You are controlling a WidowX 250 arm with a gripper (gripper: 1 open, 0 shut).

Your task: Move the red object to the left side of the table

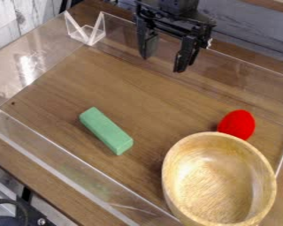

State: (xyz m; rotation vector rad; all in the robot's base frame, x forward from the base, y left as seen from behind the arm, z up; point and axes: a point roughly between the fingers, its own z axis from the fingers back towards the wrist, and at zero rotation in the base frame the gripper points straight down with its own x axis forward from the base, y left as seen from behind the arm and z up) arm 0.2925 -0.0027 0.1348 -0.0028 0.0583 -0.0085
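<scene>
The red object (237, 124) is a small rounded bright-red toy lying on the table (156, 93), right of centre, touching the far rim of the wooden bowl. My gripper (164, 53) hangs above the far part of the table, up and to the left of the red object. Its two dark fingers point down and stand apart, with nothing between them.
A large wooden bowl (218, 181) fills the near right corner. A green rectangular block (106, 130) lies left of centre. Low clear acrylic walls (61, 181) edge the table, with a clear bracket (85, 29) at the far left corner.
</scene>
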